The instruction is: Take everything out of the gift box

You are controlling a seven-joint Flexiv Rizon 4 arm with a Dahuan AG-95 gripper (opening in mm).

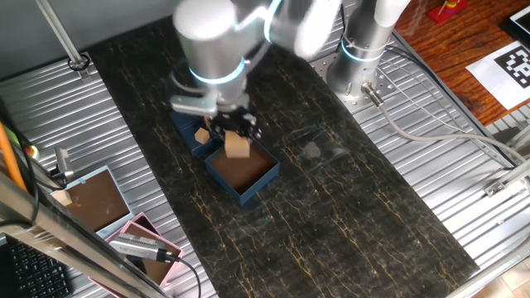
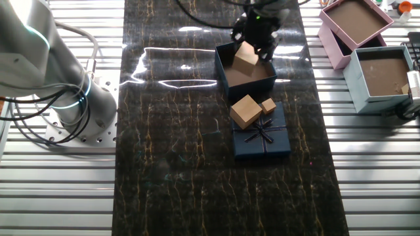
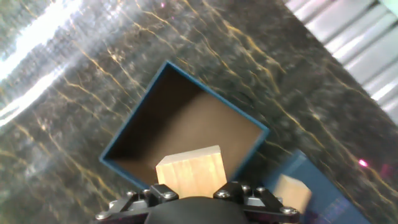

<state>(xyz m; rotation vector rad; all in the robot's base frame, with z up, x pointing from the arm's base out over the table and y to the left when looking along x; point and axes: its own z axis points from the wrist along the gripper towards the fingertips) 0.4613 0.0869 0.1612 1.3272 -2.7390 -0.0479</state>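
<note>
We've got a wooden block [image 2: 247, 58] pinched between the fingers of the gripper [image 1: 235, 135], closed on it and lifted above the gift box [image 2: 222, 60]. Block sits right under the claw, over the box's rim on the lid side. Box interior reads bare brown in the hand view, so we judge this is the last piece. Two more blocks, one large [image 2: 245, 110] and one small [image 2: 268, 105], rest on the navy lid [image 2: 262, 141] just beside the box. Next move likely runs toward that lid.
</note>
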